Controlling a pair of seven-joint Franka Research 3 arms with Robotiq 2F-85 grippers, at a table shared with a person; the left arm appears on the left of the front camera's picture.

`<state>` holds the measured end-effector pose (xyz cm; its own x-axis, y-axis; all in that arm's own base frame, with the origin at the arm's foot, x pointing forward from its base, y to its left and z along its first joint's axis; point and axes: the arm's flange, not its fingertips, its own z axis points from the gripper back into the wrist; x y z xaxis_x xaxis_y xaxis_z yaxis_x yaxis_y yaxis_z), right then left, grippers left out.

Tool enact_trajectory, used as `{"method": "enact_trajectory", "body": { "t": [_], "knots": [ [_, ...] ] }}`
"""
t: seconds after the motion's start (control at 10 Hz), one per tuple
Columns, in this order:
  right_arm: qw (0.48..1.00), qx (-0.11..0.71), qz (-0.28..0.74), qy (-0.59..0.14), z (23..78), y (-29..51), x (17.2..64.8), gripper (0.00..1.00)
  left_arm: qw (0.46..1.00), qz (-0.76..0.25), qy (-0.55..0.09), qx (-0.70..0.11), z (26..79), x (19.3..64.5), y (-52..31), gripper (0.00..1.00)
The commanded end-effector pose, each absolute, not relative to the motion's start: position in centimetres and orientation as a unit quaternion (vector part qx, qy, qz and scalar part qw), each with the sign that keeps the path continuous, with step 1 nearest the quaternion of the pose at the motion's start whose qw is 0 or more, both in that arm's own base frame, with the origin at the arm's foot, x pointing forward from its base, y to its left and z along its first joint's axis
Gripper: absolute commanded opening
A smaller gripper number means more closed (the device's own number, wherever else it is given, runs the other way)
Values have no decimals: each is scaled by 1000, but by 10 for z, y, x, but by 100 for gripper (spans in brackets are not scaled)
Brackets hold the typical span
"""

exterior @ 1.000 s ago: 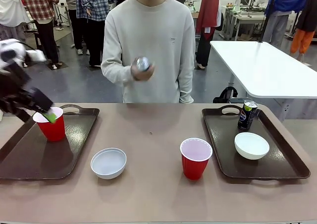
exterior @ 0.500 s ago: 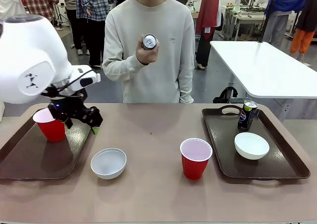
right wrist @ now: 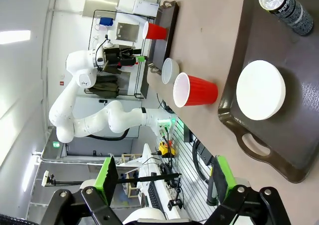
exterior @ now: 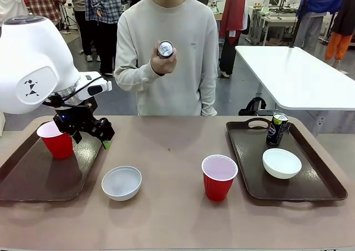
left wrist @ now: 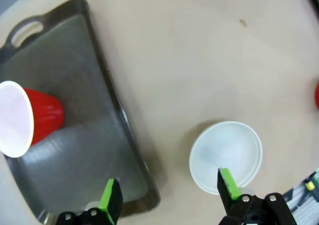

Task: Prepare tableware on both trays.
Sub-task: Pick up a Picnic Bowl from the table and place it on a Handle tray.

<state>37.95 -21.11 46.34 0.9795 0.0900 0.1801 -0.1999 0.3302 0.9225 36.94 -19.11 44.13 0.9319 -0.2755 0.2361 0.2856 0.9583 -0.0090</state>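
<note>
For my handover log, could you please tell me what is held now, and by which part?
The robot's left hand and right hand are open and empty; the person's hand grips a drink can around its side.

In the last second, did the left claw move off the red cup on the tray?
Yes. The left gripper has left the red cup's rim and shifted right, over the left tray's edge, toward the white bowl.

Bright, even overhead light; the cup and bowl cast soft, short shadows on the table. The left wrist view is slightly blurred, with pale sheen on the tray. The right wrist view bends at its edges; a light strip glares.
</note>
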Motion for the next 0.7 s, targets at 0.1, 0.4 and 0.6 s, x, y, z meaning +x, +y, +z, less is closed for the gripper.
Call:
{"method": "enact_trajectory", "body": {
  "t": [0.1, 0.4, 0.6],
  "knots": [
    [812, 576, 85, -48, 464, -209, 377, 100, 983, -148, -108, -10, 429, 378, -200, 100],
    [812, 576, 85, -48, 464, -209, 377, 100, 984, -169, -59, -5, 398, 373, -219, 100],
    [812, 576, 85, -48, 464, -209, 377, 100, 982, -161, -98, -27, 435, 337, -179, 100]
  ]
}}
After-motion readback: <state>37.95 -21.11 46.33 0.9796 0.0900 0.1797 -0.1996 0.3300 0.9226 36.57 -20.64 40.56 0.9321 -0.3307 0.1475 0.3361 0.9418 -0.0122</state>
